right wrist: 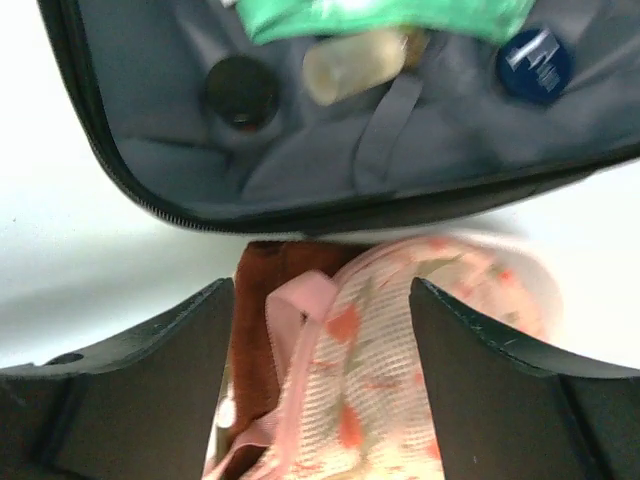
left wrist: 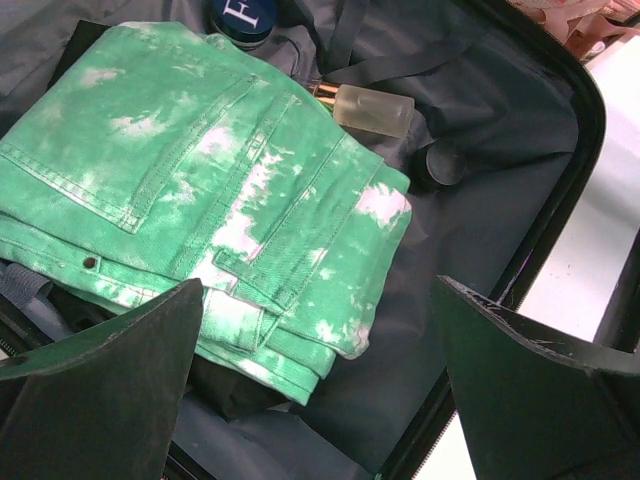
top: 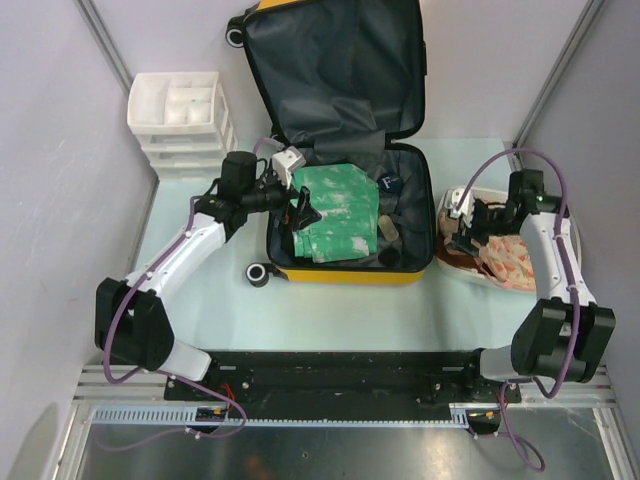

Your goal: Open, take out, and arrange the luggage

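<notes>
The yellow suitcase lies open with its lid upright at the back, showing dark grey lining. Inside are folded green bleached jeans, a blue round tin, a clear bottle and a black round cap. My left gripper is open and empty, above the left edge of the jeans. My right gripper is open and empty over a pink floral cloth, right of the suitcase wall.
A white tub right of the suitcase holds the floral cloth and a brown cloth. A white drawer unit stands at the back left. A black garment lies under the jeans. Grey walls close both sides.
</notes>
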### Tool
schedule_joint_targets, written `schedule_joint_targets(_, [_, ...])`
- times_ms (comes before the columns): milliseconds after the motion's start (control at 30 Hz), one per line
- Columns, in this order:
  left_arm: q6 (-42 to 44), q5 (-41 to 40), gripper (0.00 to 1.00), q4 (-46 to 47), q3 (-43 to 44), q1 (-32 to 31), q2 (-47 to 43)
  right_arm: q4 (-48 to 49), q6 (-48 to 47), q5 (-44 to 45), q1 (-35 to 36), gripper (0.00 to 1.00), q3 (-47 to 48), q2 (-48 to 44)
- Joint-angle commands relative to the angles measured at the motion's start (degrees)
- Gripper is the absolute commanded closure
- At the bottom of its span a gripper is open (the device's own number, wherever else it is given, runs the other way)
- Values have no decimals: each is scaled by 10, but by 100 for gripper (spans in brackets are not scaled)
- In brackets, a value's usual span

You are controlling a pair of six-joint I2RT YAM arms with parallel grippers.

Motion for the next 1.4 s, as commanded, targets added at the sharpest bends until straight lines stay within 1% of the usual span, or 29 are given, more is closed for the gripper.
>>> schedule_joint_targets(0, [33,-1,0,6,6,-2,-13,93,32,88,-17,32,-73,28])
schedule_joint_targets(67, [33,0,0,5,1,-3,-17,110,-9,99,-38,44,-96,44])
schedule_joint_targets(133, [32,1,0,5,-3,-3,-16,114,-37,131,-45,49,-106,77])
schedule_joint_targets(167, [32,0,0,6,-2,-3,-13,111,-78,138,-53,53,-114,89])
schedule_joint_targets(233, [34,-7,0,5,0,-3,-10,111,-119,158,-58,54,-124,107])
schedule_joint_targets(267, [35,-13,0,6,2,-2,-6,109,-153,161,-62,53,-127,109])
schedule_joint_targets(333, [42,-21,0,5,6,-3,-2,108,-178,161,-70,51,-127,96])
schedule_joint_targets(433, [49,-41,0,2,14,-3,7,91,-209,146,-75,40,-123,63])
schedule_joint_targets(467, [50,-53,0,1,20,-3,8,84,-215,140,-75,31,-122,36])
schedule_joint_targets(533, [39,-74,0,-1,25,1,16,88,-170,115,-74,21,-115,8])
schedule_joint_targets(567, [29,-75,0,-1,28,7,18,94,-139,106,-73,12,-110,-18])
schedule_joint_targets(600, [18,-74,0,0,29,12,21,111,-73,92,-69,10,-100,-29])
schedule_joint_targets(667, [-19,-63,1,0,29,30,28,139,-7,82,-55,7,-93,-53])
schedule_joint_targets(700, [-26,-60,1,-1,28,34,30,187,89,84,-46,7,-92,-76])
schedule_joint_targets(733, [-26,-59,2,-1,26,36,30,214,132,94,-15,6,-91,-85])
schedule_joint_targets(800, [-23,-52,3,-1,22,35,31,279,240,129,14,4,-90,-99])
schedule_joint_targets(833, [-25,-49,3,-1,22,35,35,292,267,138,46,4,-86,-100])
schedule_joint_targets(900, [-16,-54,5,-2,17,31,37,312,296,153,76,4,-82,-98])
schedule_joint_targets(933, [-9,-57,5,-4,15,26,38,322,347,159,90,4,-79,-97])
schedule_joint_targets(967, [3,-57,5,-7,8,24,39,327,364,155,119,4,-77,-95])
schedule_joint_targets(1033, [76,-27,6,-23,0,18,39,331,400,148,148,5,-76,-88])
schedule_joint_targets(1067, [112,-17,6,-34,-6,17,38,335,415,153,182,5,-76,-83])
schedule_joint_targets(1100, [182,-3,6,-42,-10,15,35,347,429,154,194,5,-76,-78])
schedule_joint_targets(1133, [219,15,6,-53,-15,14,32,353,444,154,207,5,-76,-67])
schedule_joint_targets(1167, [257,17,6,-59,-21,11,31,364,476,154,214,6,-76,-60])
schedule_joint_targets(1200, [336,12,7,-66,-22,6,37,371,492,153,226,7,-76,-54])
schedule_joint_targets(1267, [410,-13,9,-92,-18,-13,49,384,524,149,231,8,-74,-36])
schedule_joint_targets(1300, [476,-18,13,-114,-16,-22,60,390,532,149,234,8,-73,-32])
schedule_joint_targets(1367, [532,-24,19,-136,-12,-28,73,399,541,148,234,8,-71,-25])
